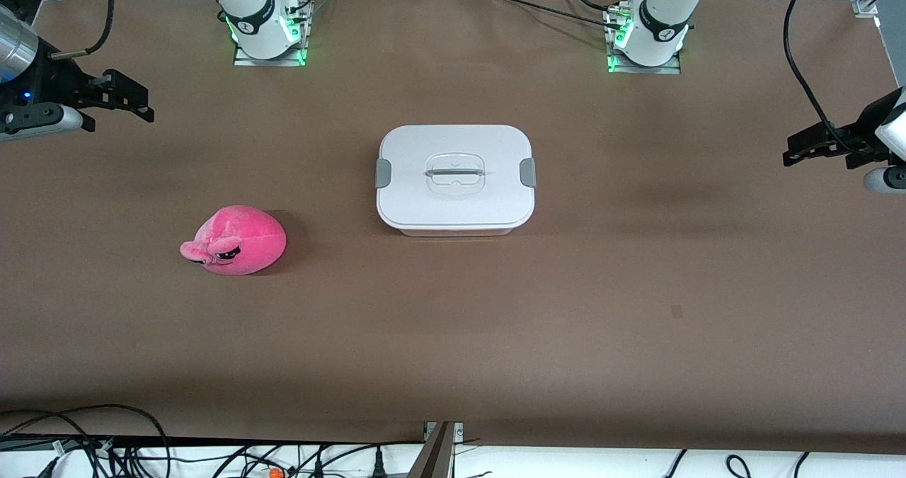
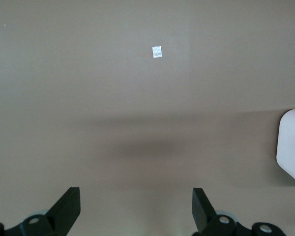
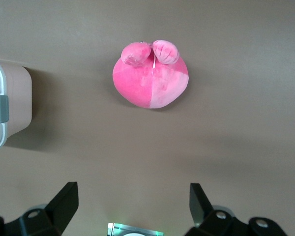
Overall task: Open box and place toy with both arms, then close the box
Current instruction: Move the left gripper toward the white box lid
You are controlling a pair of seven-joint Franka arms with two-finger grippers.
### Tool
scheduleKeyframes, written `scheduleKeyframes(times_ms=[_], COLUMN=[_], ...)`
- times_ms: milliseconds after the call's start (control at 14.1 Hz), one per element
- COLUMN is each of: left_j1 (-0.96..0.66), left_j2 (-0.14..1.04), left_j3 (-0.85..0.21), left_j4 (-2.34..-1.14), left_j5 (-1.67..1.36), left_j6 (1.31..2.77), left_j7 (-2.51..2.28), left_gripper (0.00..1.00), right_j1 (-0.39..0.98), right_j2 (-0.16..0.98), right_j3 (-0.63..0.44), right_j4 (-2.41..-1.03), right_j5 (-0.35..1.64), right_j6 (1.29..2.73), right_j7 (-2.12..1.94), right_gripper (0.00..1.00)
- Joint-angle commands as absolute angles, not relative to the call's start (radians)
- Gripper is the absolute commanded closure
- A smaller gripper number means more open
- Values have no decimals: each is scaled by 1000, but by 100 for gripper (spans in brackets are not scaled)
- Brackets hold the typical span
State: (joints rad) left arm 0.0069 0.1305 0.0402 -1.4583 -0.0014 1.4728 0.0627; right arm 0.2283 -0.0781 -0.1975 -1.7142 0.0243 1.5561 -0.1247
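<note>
The box point(image 1: 455, 179) sits shut at the table's middle, its white lid on, a grey clip point(image 1: 383, 173) at each end and a clear handle point(image 1: 454, 172) in the centre. It also shows in the right wrist view point(image 3: 7, 105) and the left wrist view point(image 2: 291, 145). The pink toy point(image 1: 237, 241) lies on the table nearer the front camera, toward the right arm's end; it shows in the right wrist view point(image 3: 151, 80). My right gripper point(image 1: 134, 101) hangs open and empty over the table's right-arm end. My left gripper point(image 1: 803, 149) hangs open and empty over the left-arm end.
The brown table point(image 1: 453, 336) has both arm bases point(image 1: 267, 28) mounted along the edge farthest from the front camera. Cables point(image 1: 85, 442) lie along the edge nearest the front camera. A small white tag point(image 2: 157, 51) lies on the table in the left wrist view.
</note>
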Motion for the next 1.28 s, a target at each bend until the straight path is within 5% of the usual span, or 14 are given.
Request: scheduleKeyframes(times_ms=[0, 567, 1205], left_j1=[14, -17, -401], left_j2=[149, 149, 308], left_j3=[38, 12, -31], left_j4=[-1425, -1427, -1407], left_j5=[-14, -28, -149], left_j6=[1466, 1465, 1485], left_j7=[57, 57, 63], left_gripper=[0, 0, 0], right_j1=[219, 216, 218], right_j2=[-26, 6, 11], right_j3=[-198, -198, -196], right_j4=[-1613, -1575, -1575], right_j5=[14, 12, 5], right_j6=[1499, 1509, 1506], right_j7=[-140, -126, -127], right_gripper=[0, 0, 0])
